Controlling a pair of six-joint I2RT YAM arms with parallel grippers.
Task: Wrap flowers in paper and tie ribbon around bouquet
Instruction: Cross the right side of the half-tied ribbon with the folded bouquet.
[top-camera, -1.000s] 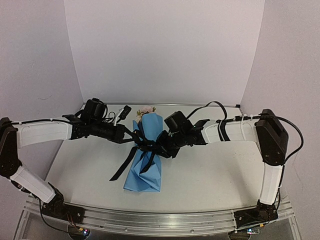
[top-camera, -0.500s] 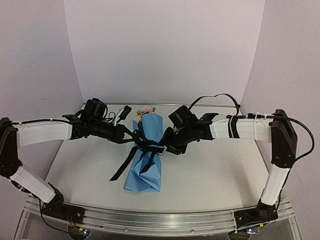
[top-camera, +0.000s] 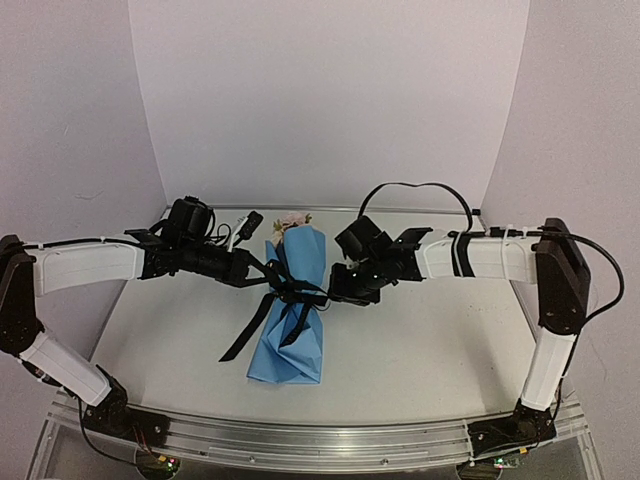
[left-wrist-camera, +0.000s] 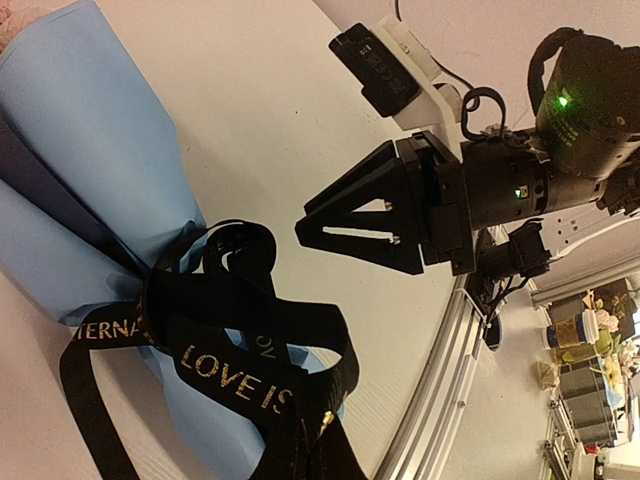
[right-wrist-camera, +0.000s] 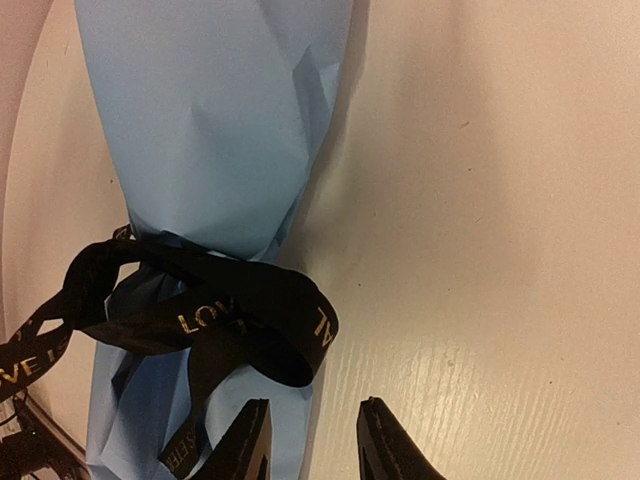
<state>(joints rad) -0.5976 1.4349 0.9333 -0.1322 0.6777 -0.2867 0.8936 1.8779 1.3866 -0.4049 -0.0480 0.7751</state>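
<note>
Both arms extend inward beside the creased, light-blue paper bouquet (top-camera: 296, 335). The left gripper (top-camera: 264, 277) pinches the floppy, gold-lettered black ribbon (right-wrist-camera: 250, 312); the right gripper (right-wrist-camera: 315, 408) holds its fingers apart, empty.

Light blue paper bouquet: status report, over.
Left fingers shut on black fabric ribbon. Right fingers open, empty. Light blue paper bouquet lying flat, ribbon looped round it. Nothing in the way.

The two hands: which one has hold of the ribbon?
The left hand, shut on the ribbon beside the bouquet; the right hand stands open and empty next to it.
</note>
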